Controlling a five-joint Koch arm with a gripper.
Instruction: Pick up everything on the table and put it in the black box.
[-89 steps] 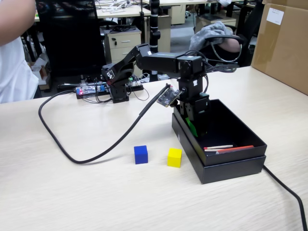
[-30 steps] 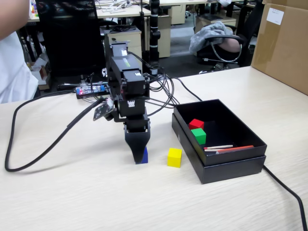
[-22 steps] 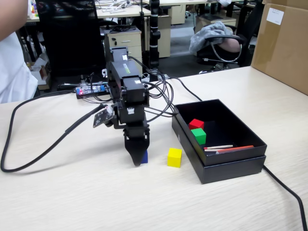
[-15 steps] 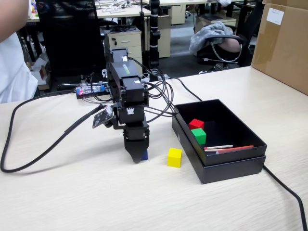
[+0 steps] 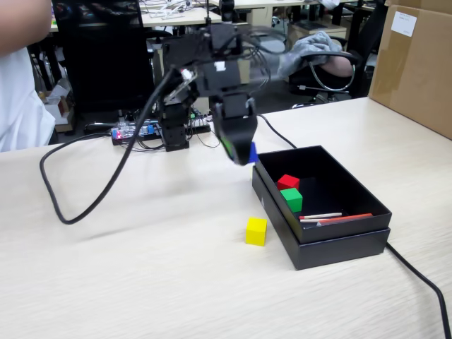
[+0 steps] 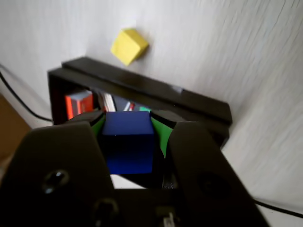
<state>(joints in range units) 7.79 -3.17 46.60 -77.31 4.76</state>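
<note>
A blue cube is pinched between the two green-lined fingers of the gripper; in the wrist view it is seen held squarely on two opposite faces. In the fixed view the gripper is raised above the table, and only a corner of the blue cube shows beside the fingers.

Just beyond the fingertips the near wall of the black box is found. The cube is judged to be not yet over the opening but close above this wall. Inside the box, further from the fingers, a red cube, a green cube and some thin sticks are lying.

Past the box in the wrist view, a yellow cube is left on the table, just beside the outer wall; this yellow cube is not yet picked.

If the cube is released too early, the rim may be struck and the cube may bounce out onto the table. If the arm is lowered here, the wall may be pushed and the box shifted.
</note>
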